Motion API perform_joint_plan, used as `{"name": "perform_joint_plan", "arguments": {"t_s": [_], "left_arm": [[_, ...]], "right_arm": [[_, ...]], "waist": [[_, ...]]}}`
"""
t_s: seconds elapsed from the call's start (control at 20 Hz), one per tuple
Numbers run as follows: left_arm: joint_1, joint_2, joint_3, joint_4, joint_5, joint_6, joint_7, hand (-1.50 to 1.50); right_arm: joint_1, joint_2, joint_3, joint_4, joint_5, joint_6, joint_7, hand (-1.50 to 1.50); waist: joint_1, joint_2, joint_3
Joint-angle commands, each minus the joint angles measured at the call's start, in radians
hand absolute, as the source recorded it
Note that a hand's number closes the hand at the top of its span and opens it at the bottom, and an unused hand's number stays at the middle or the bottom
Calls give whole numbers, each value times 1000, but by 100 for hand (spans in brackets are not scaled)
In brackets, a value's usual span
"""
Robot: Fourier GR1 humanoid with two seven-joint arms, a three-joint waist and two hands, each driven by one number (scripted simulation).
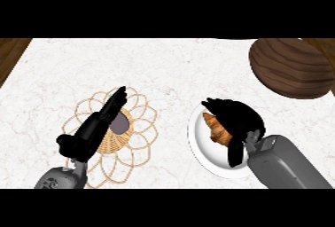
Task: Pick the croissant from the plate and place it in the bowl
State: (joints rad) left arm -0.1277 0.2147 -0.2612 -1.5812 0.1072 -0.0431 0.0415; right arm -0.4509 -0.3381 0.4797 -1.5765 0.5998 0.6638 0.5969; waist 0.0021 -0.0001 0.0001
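the black right hand (234, 122) sits over the golden-brown flaky croissant (215, 127), fingers still spread open above it, thumb on the near side, so it is not yet clamped on the pastry. the croissant lies on the round white plate (204, 156), not visibly lifted. the black left hand (98, 124) rests with fingers straight above a woven wicker mat with a looped rim (141, 133) on the pale marbled bench (177, 66). the dark wooden round bowl (291, 66) waits at the far right, well apart. judging by this, grasping, lifting, carrying and placing remain.

no readable text (no labels), no numbers
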Motion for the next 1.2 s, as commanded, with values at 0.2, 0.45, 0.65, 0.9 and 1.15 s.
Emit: {"name": "perform_joint_plan", "arguments": {"t_s": [0.2,0.45,0.65,0.9,1.15], "left_arm": [[13,-56,-1,-52,-59,10,59,0],[-2,-41,69,42,-43,-68,-14,0],[17,-69,57,-41,-78,-54,57,0],[67,-62,73,-77,-73,-96,34,0],[-1,-82,88,-78,-84,-77,102,0]], "right_arm": [[107,29,15,-10,183,-88,-50,-150],[57,67,-49,175,228,-97,-139,-150],[32,108,-79,233,269,-75,-175,-150],[42,101,-123,331,318,-186,-307,-150],[52,81,-115,343,329,-234,-439,150]], "waist": [[-1,-1,0],[1,1,0],[2,0,0],[3,0,0],[4,0,0]]}}
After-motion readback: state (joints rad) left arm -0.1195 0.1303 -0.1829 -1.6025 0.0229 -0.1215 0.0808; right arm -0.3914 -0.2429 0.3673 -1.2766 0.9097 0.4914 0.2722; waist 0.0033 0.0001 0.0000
